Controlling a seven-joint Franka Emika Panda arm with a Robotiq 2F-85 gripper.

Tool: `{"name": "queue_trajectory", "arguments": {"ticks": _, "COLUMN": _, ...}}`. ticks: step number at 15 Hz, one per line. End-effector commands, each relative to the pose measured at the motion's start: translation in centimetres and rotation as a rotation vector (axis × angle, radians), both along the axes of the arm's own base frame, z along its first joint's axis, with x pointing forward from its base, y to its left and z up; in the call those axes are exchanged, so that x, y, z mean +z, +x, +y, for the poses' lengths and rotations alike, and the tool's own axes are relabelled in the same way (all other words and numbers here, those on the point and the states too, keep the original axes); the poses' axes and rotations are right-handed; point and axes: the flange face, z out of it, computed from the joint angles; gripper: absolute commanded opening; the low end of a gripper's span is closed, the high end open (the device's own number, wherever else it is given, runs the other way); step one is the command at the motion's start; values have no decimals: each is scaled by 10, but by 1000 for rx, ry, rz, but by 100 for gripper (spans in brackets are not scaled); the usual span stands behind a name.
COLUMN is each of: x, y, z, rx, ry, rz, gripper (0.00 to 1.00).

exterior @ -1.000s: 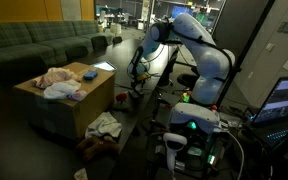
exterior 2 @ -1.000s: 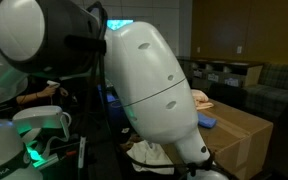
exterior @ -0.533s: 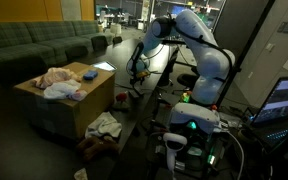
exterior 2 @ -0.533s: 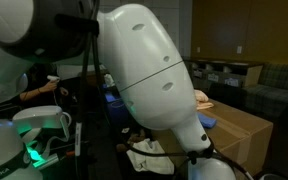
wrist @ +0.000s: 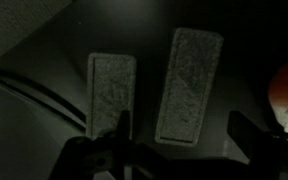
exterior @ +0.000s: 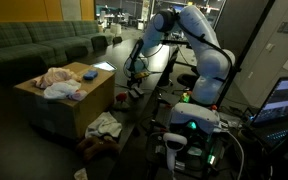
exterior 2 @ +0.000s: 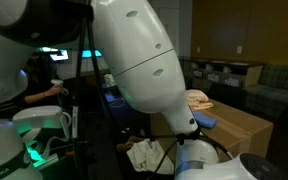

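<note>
Hand (exterior: 133, 76): at the end of the white arm, hanging low just beside the corner of the cardboard box (exterior: 69, 108). It is spread fully open, with nothing held and nothing touched. In the wrist view its dark fingers (wrist: 252, 140) stand well apart.

Below the hand, on a dark surface:
- smaller grey mat (wrist: 112, 92)
- larger grey mat (wrist: 192, 85), lying just beside the smaller one, the two apart by a narrow dark strip

On top of the box:
- pink cloth (exterior: 54, 76)
- white cloth (exterior: 62, 90), touching the pink one
- a small blue item (exterior: 89, 74), near the edge closest to the hand

On the table, against the foot of the box: heap of pale clothes (exterior: 104, 125).

Behind the box: green sofa (exterior: 29, 45).
</note>
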Motion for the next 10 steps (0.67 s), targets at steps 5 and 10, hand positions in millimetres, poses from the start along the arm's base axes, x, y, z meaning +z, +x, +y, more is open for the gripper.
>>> {"name": "queue_trajectory", "arguments": {"ticks": 5, "x": -16, "y": -7, "z": 23, "rx": 47, "ry": 75, "rz": 2, "gripper": 100}}
{"name": "queue_trajectory", "arguments": {"ticks": 10, "x": -31, "y": -11, "z": 21, "rx": 61, "ry": 91, "rz": 18, "gripper": 100}}
